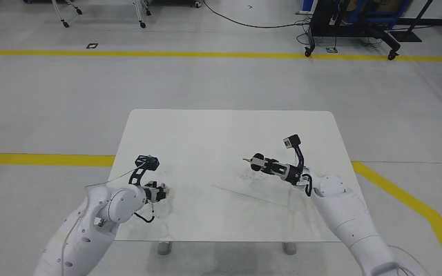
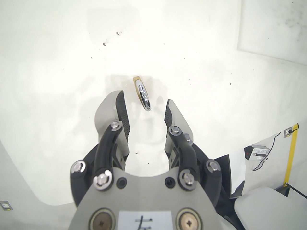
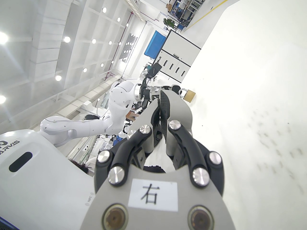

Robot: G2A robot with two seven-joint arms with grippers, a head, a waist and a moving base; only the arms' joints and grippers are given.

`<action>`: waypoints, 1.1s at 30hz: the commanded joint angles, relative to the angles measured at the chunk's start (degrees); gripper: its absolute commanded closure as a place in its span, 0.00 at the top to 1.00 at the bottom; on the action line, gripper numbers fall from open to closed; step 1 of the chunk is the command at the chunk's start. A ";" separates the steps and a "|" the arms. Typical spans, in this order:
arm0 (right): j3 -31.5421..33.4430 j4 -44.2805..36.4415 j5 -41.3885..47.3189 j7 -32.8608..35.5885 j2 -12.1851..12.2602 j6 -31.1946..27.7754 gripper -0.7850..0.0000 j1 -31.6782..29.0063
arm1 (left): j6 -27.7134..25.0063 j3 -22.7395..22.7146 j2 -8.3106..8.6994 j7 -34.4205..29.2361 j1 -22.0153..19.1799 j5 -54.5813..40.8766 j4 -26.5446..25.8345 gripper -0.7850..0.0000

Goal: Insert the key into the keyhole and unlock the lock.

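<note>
A small brass padlock [image 2: 142, 93] with a chrome shackle rests on the white table [image 1: 228, 131], seen edge-on in the left wrist view. My left gripper [image 2: 144, 99] is open, one finger on each side of the padlock and not touching it. It sits near the table's front left [image 1: 163, 192]. My right gripper [image 1: 254, 161] hovers over the table's middle right, shut, with a thin silver key [image 1: 246, 160] sticking out of its tips toward the left. From the right wrist view the shut fingertips [image 3: 164, 98] point at the padlock [image 3: 188, 95] far off.
A thin white sheet [image 2: 271, 17] lies flat on the table between the two arms, its edge [image 1: 248, 191] showing faintly. The table's front edge [image 1: 228, 241] runs behind both grippers.
</note>
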 commanded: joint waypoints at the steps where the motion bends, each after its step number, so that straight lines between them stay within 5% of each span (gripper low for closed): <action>1: 0.00 0.00 0.00 0.00 0.00 0.00 0.00 0.00 | -0.72 0.44 -0.20 0.29 -0.57 -0.60 0.91 0.38; 3: 0.00 0.00 0.00 0.00 0.00 0.00 0.00 0.00 | -1.46 1.09 -0.46 0.46 -1.51 -1.09 1.87 0.32; 6: 0.00 0.00 0.00 0.00 0.00 0.00 0.00 0.00 | -1.89 2.27 -0.84 0.05 -3.09 -0.91 3.44 0.00; 13: 0.00 0.00 0.00 0.00 0.00 0.00 0.00 0.00 | -0.72 4.18 -1.37 -1.62 -4.67 1.55 5.26 0.00; 21: 0.00 0.00 0.00 0.00 0.00 0.00 0.00 0.00 | -4.42 3.44 -1.65 4.49 -3.84 0.84 4.95 0.00; 25: 0.00 0.00 0.00 0.00 0.00 0.00 0.00 0.00 | -11.36 0.92 -2.14 17.25 -3.13 -6.92 6.13 0.00; 28: 0.00 0.00 0.00 0.00 0.00 0.00 0.00 0.00 | -24.25 -2.20 -2.88 30.34 -1.94 -23.09 11.08 0.00; 33: 0.00 0.00 0.00 0.00 0.00 0.00 0.00 0.00 | -40.78 1.62 -5.14 30.66 -7.96 -44.71 24.59 0.00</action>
